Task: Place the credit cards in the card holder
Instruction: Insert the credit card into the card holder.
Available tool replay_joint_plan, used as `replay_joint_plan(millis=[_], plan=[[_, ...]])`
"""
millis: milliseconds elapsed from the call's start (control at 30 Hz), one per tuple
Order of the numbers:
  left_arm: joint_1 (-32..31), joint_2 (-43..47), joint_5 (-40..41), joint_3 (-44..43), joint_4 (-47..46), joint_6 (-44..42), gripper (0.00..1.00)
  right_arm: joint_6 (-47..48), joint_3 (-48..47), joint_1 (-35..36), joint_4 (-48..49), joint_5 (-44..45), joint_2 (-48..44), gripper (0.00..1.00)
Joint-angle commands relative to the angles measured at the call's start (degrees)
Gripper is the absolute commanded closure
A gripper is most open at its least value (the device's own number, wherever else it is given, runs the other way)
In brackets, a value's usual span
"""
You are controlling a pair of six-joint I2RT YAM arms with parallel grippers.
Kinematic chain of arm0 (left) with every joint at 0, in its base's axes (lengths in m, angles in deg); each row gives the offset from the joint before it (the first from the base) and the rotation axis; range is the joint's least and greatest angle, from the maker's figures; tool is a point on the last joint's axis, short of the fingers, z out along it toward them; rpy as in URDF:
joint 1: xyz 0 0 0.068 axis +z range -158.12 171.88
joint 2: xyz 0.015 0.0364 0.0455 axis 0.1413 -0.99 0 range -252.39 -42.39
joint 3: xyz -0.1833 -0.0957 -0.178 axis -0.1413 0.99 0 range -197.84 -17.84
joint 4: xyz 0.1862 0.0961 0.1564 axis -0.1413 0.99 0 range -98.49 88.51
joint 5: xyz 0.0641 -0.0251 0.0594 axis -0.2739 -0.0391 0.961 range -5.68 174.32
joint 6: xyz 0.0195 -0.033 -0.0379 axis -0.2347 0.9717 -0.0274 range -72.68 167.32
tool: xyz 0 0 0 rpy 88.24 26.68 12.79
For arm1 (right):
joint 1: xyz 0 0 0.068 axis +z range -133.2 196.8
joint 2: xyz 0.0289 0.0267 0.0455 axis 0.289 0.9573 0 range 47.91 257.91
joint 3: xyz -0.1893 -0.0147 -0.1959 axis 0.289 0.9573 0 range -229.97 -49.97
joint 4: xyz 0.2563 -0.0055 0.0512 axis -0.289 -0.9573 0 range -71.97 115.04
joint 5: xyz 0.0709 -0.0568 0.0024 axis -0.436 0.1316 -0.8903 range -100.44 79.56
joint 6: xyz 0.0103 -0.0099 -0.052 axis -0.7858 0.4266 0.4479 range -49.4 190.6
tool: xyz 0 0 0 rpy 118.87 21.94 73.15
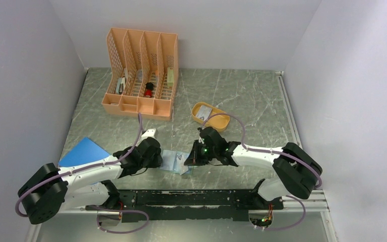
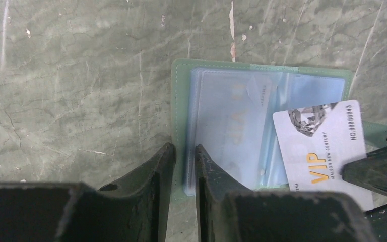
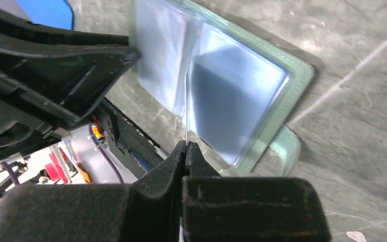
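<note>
Enclosing marbled grey tabletop (image 1: 252, 96) w/ open card holder (image 1: 174, 162): white walls (image 1: 25, 75).

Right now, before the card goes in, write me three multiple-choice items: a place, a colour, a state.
1. Where is the open card holder?
A) on the table, between the left gripper and the right gripper
B) propped against the back wall
C) hanging from a hook

2. What colour is the flat sheet beside the left arm?
A) red
B) yellow
C) blue

3. What state is the right gripper in?
A) wide open
B) shut on the VIP card
C) shut on a pen

Answers: A, the top view shows it lying between both arms' tips; C, it is bright blue; B, the fingers pinch the card's edge.
</note>
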Motion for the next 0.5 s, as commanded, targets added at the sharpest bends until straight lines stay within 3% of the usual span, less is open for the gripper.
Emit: replay_joint_plan(millis=[0, 467], plan=[[0.34, 0.5, -0.95, 1.57, 0.75, 0.77, 0.75, -3.52, 1.38, -0.23, 2.92, 0.23, 0.97, 1.0], [0.35, 3.47, 0.64, 0.41, 5.11, 0.4, 0.7, -5.13, 2.7, -0.23, 9.36, -2.03, 3.55, 1.0]])
